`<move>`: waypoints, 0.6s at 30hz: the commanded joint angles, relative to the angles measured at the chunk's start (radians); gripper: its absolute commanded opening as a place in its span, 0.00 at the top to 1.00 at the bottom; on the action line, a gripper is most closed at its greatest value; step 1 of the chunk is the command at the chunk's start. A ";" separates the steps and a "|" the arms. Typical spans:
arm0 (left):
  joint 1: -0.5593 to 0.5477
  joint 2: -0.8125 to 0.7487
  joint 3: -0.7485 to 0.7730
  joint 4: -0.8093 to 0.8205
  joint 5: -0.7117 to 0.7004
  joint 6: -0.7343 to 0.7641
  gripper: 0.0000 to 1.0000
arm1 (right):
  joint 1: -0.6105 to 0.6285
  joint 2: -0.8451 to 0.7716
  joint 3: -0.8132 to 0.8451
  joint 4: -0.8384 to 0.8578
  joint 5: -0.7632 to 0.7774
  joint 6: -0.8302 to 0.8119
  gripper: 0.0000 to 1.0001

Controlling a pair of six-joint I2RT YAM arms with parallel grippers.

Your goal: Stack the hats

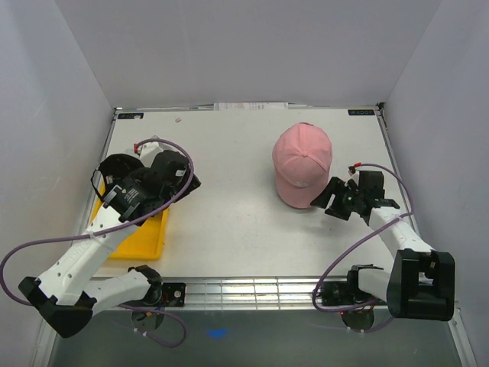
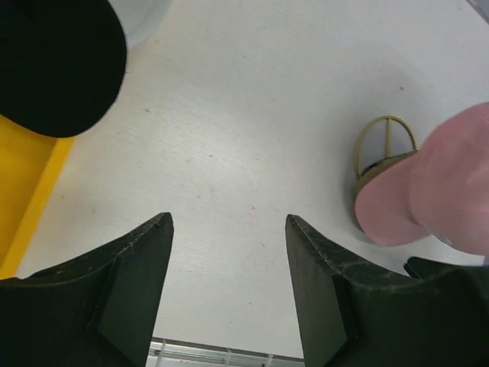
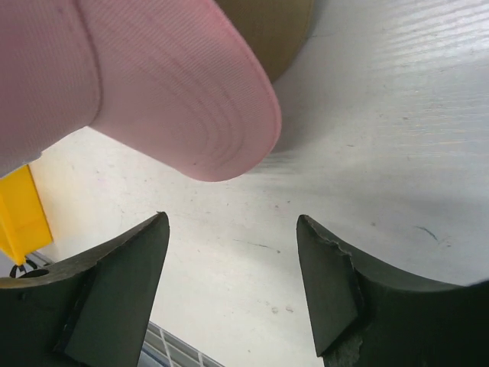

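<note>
Over on the right half of the table (image 1: 229, 237), the pink hat (image 1: 302, 162) sits crown up, with its brim pointing toward the near edge and the right gripper (image 3: 231, 229). From the right wrist cam, the brim hangs just above and ahead of the fingers, lifted off the table and not touching them. The jaws are spread wide with only bare tabletop between them. Behind the brim there's a tan-brown surface that looks like part of a stand under the pink hat, though I can't say for sure. The left wrist cam shows a gold wire stand (image 2: 387, 141) poking out from beneath the pink hat, so the hat seems to be perched on that rather than lying flat. On the left side, the black hat (image 1: 116, 167) is at the far end of the yellow tray (image 1: 141, 241), partly hidden by the left arm in the top view. The left gripper (image 2: 228, 229) hangs over the table just right of the tray. Its jaws are apart too, with nothing in them, and the black hat is up and to the left of its fingers, clear of them. Pink and black hats are well apart, on opposite sides of the table.
</note>
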 commanded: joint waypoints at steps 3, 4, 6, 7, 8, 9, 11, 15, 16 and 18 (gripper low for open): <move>0.071 0.051 0.068 -0.154 -0.168 -0.018 0.28 | -0.002 -0.091 -0.024 -0.016 -0.076 0.014 0.27; 0.095 0.074 0.082 -0.151 -0.172 -0.006 0.28 | -0.002 -0.118 -0.029 -0.024 -0.081 0.017 0.26; 0.177 0.096 0.093 -0.124 -0.171 0.056 0.29 | -0.002 -0.147 -0.036 -0.041 -0.087 0.017 0.26; 0.200 0.126 0.103 -0.116 -0.193 0.076 0.29 | -0.002 -0.170 -0.041 -0.046 -0.098 0.017 0.26; 0.245 0.143 0.108 -0.116 -0.207 0.094 0.29 | -0.002 -0.183 -0.044 -0.049 -0.101 0.020 0.26; 0.270 0.160 0.109 -0.110 -0.217 0.102 0.29 | -0.002 -0.199 -0.047 -0.053 -0.106 0.021 0.26; 0.334 0.214 0.108 -0.058 -0.206 0.140 0.29 | -0.001 -0.213 -0.050 -0.056 -0.118 0.026 0.26; 0.402 0.309 0.143 0.022 -0.180 0.172 0.30 | -0.001 -0.236 -0.049 -0.065 -0.135 0.030 0.26; 0.408 0.332 0.154 0.033 -0.175 0.175 0.30 | -0.001 -0.247 -0.047 -0.073 -0.133 0.030 0.26; 0.422 0.393 0.194 0.050 -0.174 0.175 0.29 | -0.001 -0.259 -0.036 -0.084 -0.130 0.023 0.26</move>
